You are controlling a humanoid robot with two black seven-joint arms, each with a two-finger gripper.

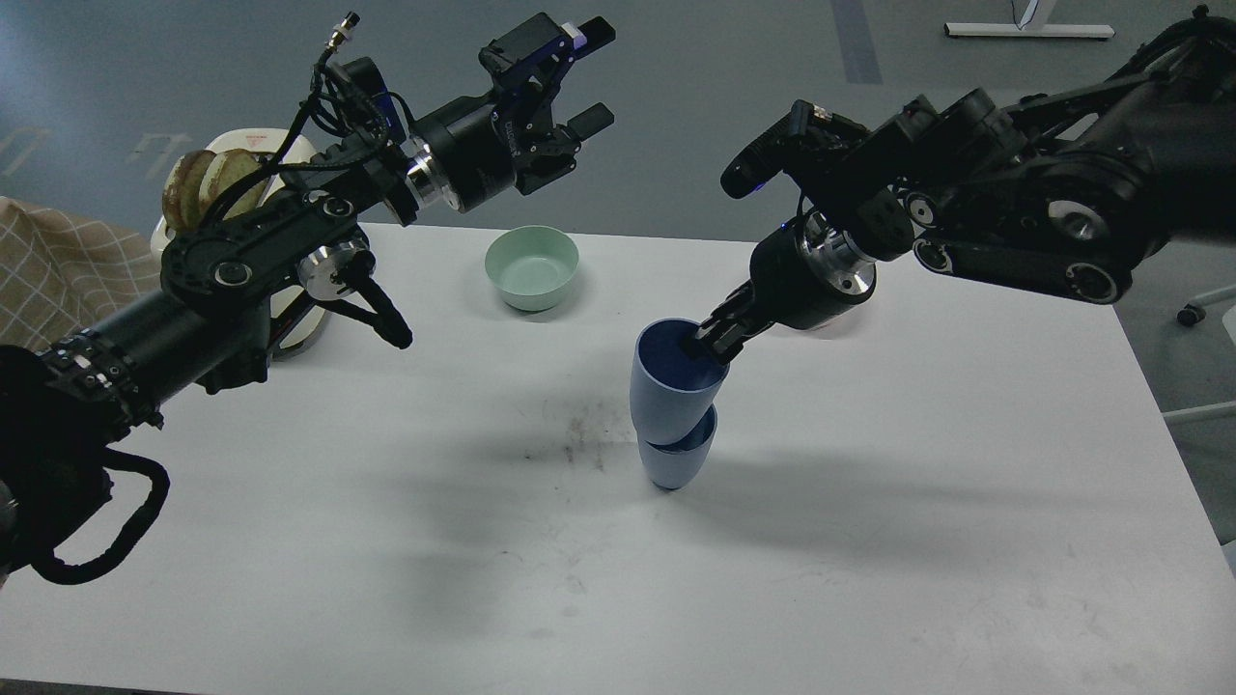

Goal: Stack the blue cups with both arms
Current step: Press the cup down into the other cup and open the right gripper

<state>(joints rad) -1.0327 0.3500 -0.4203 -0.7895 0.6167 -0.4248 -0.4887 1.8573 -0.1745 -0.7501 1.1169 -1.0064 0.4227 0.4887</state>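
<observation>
A blue cup [674, 465] stands upright on the white table [869, 541] near the middle. My right gripper [712, 344] is shut on the far rim of the second blue cup [668, 394], one finger inside it. This cup sits partly inside the standing cup, tilted a little to the right. My left gripper [584, 77] is open and empty, held high above the table's far edge, well left of the cups.
A mint-green bowl [532, 267] stands at the back of the table. A pink bowl is mostly hidden behind my right wrist. A white toaster [290, 323] with bread slices [203, 179] stands at the far left beside a checked cloth [58, 270].
</observation>
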